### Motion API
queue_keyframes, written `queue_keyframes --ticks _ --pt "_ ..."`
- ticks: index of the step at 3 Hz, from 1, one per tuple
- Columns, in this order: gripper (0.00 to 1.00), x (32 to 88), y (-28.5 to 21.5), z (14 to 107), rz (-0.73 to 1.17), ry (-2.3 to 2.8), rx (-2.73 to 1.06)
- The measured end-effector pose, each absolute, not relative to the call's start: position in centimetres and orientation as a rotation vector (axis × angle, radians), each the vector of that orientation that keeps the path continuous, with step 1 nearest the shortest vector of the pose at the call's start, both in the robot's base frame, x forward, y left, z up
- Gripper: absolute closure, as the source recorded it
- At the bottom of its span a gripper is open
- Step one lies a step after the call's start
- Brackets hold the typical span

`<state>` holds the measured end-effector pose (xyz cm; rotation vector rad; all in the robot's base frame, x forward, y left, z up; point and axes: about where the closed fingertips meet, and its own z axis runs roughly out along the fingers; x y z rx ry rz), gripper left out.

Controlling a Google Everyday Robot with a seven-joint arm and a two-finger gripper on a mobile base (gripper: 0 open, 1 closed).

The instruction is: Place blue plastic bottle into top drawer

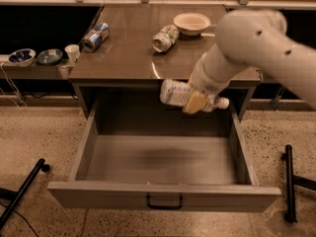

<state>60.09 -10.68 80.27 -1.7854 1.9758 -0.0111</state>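
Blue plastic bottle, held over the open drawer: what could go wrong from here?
1. The gripper holds the blue plastic bottle sideways, well above the floor of the top drawer; released here, it may bounce or roll.
2. The bottle's cap end lies near the drawer's right wall and could clip it on the way down.
3. The arm passes close to the front edge of the tabletop and might bump it.
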Motion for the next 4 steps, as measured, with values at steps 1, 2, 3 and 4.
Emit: queue_keyframes --ticks 1,2,3,4 --pt "1.00 58.4 -9.5 72.9 0.052 2.003 -1.794" --pt "1.00 57.3 -9.4 67.6 0.075 2.053 -1.818" --pt "0.81 56.3 -9.9 64.3 0.095 2.112 -1.843" --pt "0.59 55.4 -10.2 62.1 0.098 2.149 -1.878"
